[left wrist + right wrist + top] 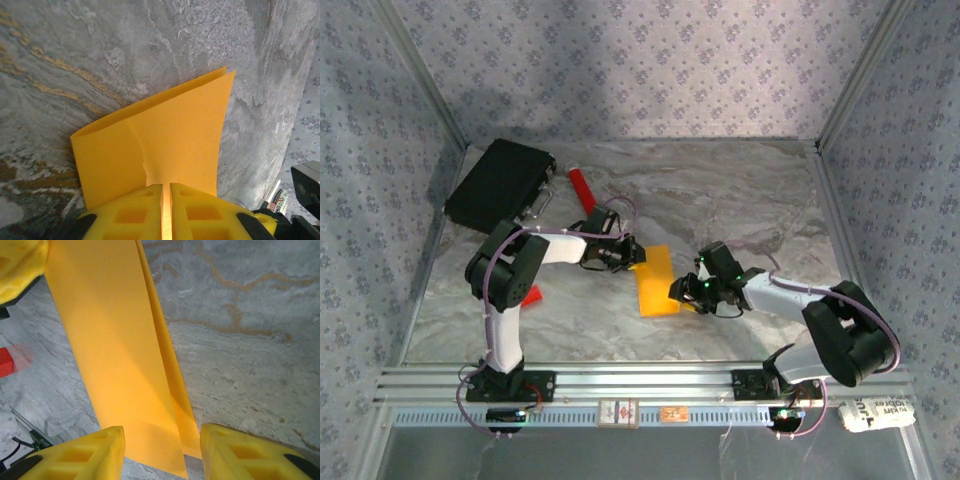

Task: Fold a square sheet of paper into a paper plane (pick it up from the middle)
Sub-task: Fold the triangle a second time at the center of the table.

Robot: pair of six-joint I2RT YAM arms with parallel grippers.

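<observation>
Lying near-to-far: folded paper (655, 285)

Soft even light, sharp, faint shadows

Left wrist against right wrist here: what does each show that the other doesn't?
Left wrist, not right: the left end effector shut, pinching the edge of the square sheet of paper. Right wrist, not left: the right end effector open, a finger either side of the paper's end, plus a small red block. Both: the orange paper folded double over the marble table.
</observation>
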